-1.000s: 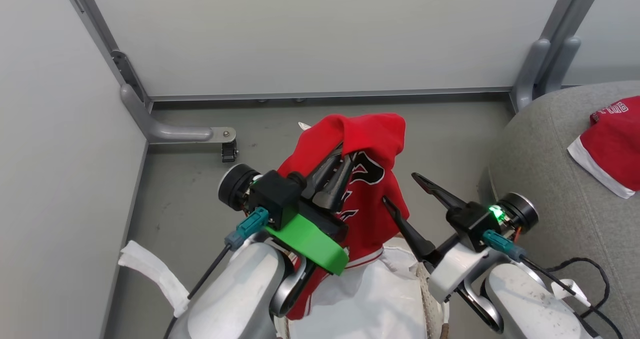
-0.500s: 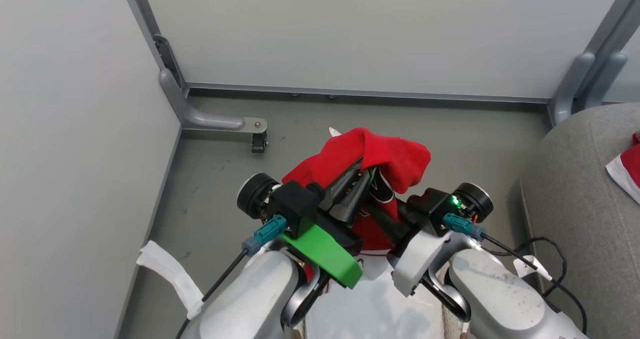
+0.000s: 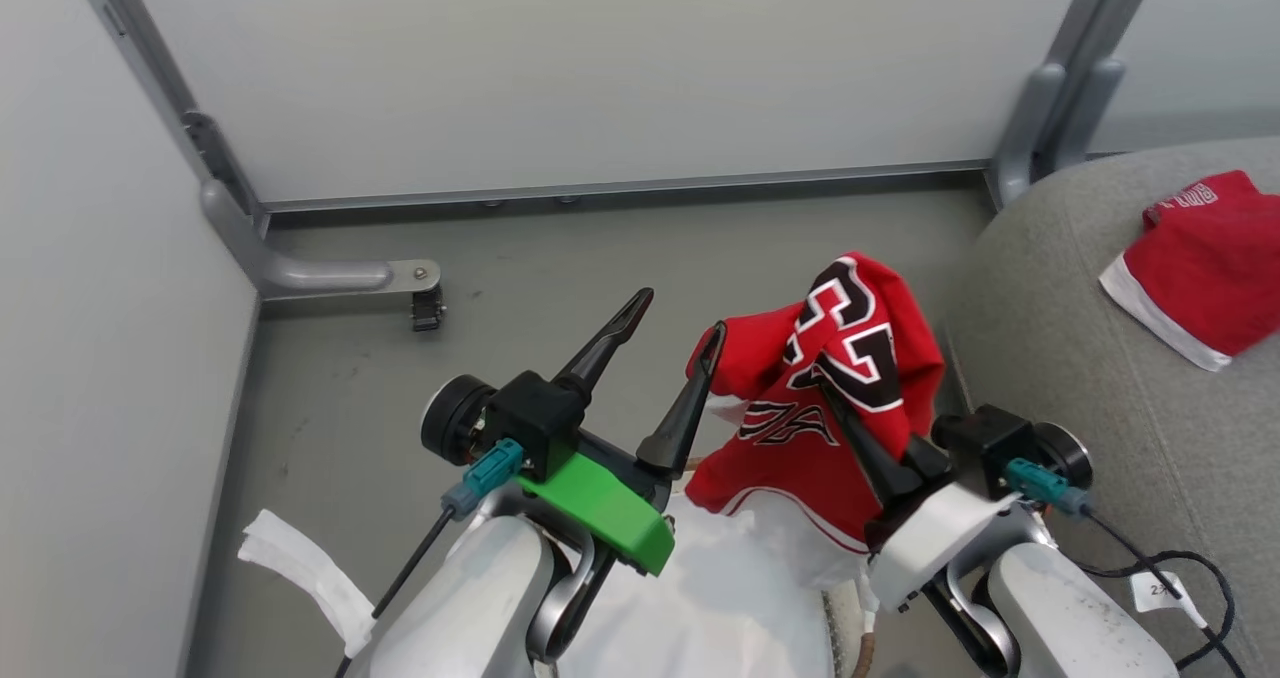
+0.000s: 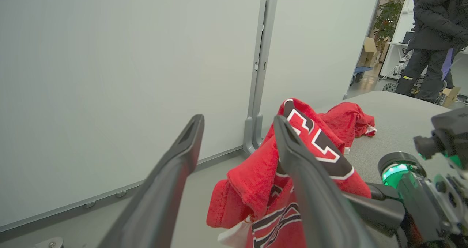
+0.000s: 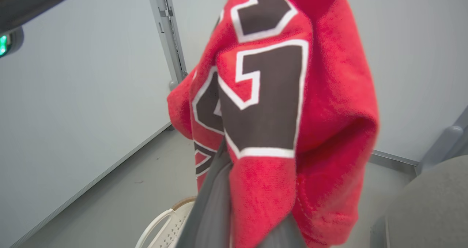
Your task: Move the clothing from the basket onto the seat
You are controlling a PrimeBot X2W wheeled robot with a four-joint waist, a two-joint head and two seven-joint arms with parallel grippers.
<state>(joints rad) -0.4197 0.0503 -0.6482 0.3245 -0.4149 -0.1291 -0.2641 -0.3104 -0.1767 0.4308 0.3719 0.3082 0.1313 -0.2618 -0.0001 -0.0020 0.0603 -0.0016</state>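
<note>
We judge the jersey (image 3: pixel 780 458) light, soft and floppy, best taken by a bunched fold. It hangs above the basket (image 5: pixel 161 222), near the sofa (image 3: pixel 1060 358), draped over our right hand (image 3: pixel 868 448), whose fingers pinch it. Our left hand (image 3: pixel 682 314) is spread wide and empty, just beside the cloth.
</note>
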